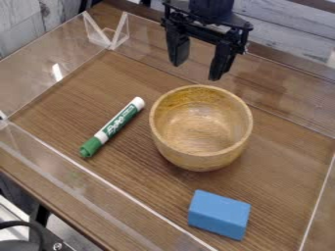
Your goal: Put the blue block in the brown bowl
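The blue block [217, 214] lies flat on the wooden table near the front right, just in front of the brown bowl [201, 125]. That round wooden bowl stands upright in the middle with nothing inside it. My black gripper [198, 57] hangs above the table behind the bowl, pointing down. Its two fingers stand apart, open, with nothing between them. It is well away from the block.
A green-and-white marker [112, 127] lies diagonally to the left of the bowl. Clear plastic walls [39, 162] fence the table on the left, front and right. The wooden table surface [92, 83] shows bare at the back left.
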You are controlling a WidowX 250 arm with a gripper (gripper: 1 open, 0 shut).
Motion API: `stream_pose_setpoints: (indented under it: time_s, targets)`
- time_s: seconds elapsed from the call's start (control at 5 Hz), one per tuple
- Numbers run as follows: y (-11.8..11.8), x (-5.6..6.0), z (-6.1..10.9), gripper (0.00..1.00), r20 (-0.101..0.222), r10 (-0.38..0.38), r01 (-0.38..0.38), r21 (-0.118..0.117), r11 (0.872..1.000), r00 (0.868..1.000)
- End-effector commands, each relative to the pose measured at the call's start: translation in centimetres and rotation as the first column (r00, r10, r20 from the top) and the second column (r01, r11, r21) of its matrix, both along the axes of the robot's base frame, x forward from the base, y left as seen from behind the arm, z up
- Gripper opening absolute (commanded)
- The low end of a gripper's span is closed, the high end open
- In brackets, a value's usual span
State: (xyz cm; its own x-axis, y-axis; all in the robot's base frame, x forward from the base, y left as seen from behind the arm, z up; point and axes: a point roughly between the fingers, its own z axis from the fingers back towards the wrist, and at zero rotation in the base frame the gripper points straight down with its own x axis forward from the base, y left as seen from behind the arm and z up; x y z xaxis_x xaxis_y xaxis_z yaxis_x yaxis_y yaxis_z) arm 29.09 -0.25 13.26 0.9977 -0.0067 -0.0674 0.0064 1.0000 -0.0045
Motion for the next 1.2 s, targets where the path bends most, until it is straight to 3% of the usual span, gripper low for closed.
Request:
stream_pose_setpoints:
  time_s: [0.0,0.2,0.4,0.6,0.8,1.0]
  targets:
    - [-0.6,-0.7,-0.6,1.00,-0.019,-0.084,0.084,-0.008,0.996,0.996]
    - [-2.0,-2.1,-1.1,1.00,-0.024,-0.235,0.235,-0.022,0.972,0.972]
    - [-3.5,-4.2,-0.9,1.00,-0.004,-0.437,0.436,-0.032,0.899,0.900]
    - [-5.0,-5.9,-0.8,1.00,0.012,-0.610,0.610,-0.031,0.792,0.792]
    - [-5.6,-6.6,-1.1,1.00,0.018,-0.670,0.671,-0.033,0.741,0.742]
    - [-6.2,-7.5,-1.7,1.00,0.030,-0.761,0.762,-0.023,0.647,0.648]
